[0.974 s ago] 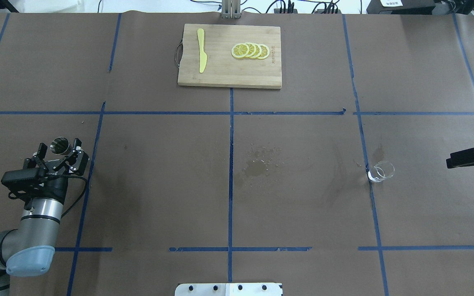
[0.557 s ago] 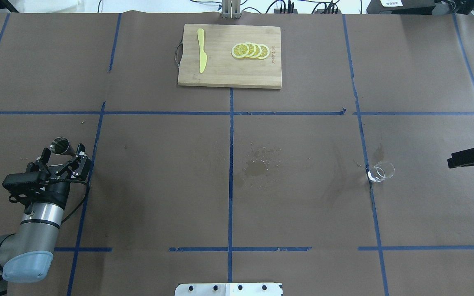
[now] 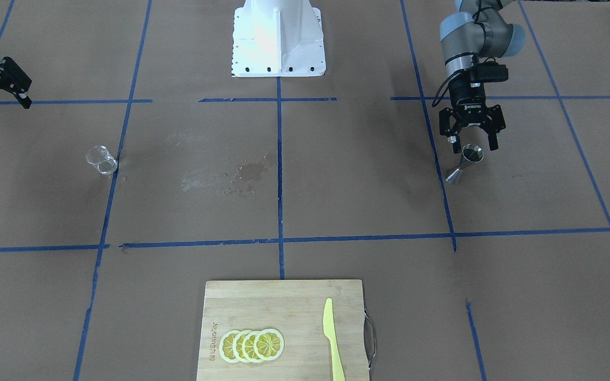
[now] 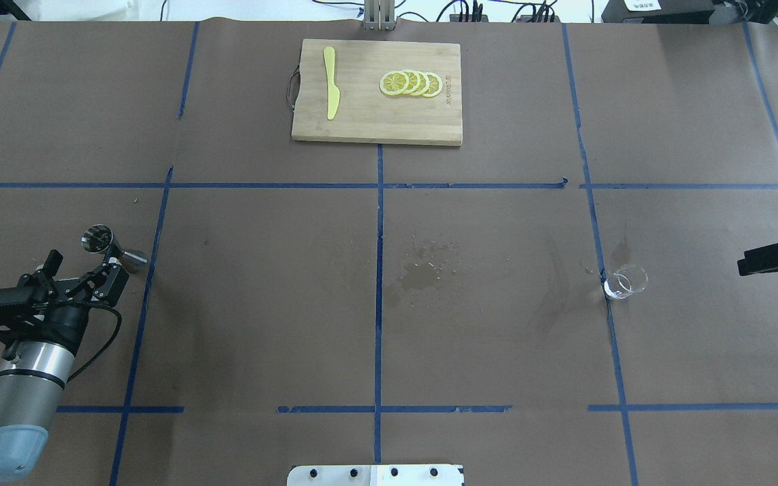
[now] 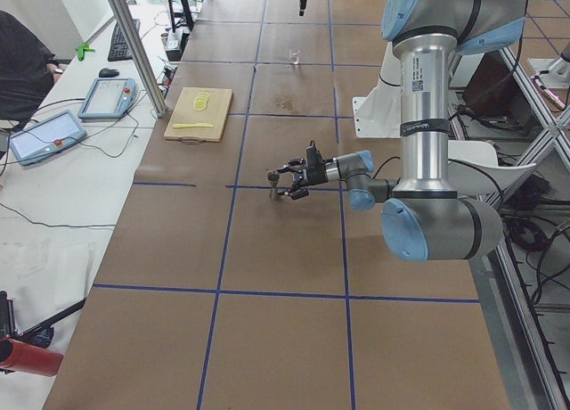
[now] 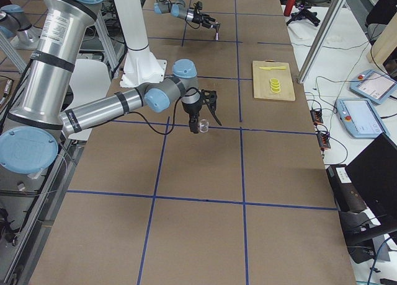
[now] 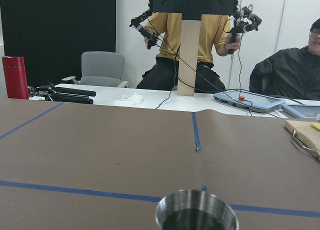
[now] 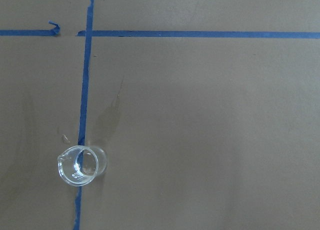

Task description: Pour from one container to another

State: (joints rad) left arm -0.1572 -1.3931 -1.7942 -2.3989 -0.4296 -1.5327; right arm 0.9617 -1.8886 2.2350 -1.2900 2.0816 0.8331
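Jigger (image 4: pixel 113 248) (steel, hourglass-shaped) standing upright on the table (image 4: pixel 261 324) at the far left of the overhead view, close to a blue tape line. Left gripper (image 4: pixel 86 263) sits low just on the near side of it, jaws spread and empty. Its fingertips end about level with the cup; whether one grazes the waist cannot be told. Centre: a wet stain (image 4: pixel 421 271) on the brown paper. Beyond it, at the far edge, a cutting board (image 4: pixel 375 125) bears a yellow knife (image 4: pixel 330 84) and a fan of lemon slices (image 4: pixel 410 83). Right of centre: beaker (image 4: pixel 625 281), clear glass, upright on a tape line, well apart from the jigger. Far right: right gripper (image 4: pixel 742 262), raised above the table, fingers parted and holding nothing, near the beaker but clear of it.
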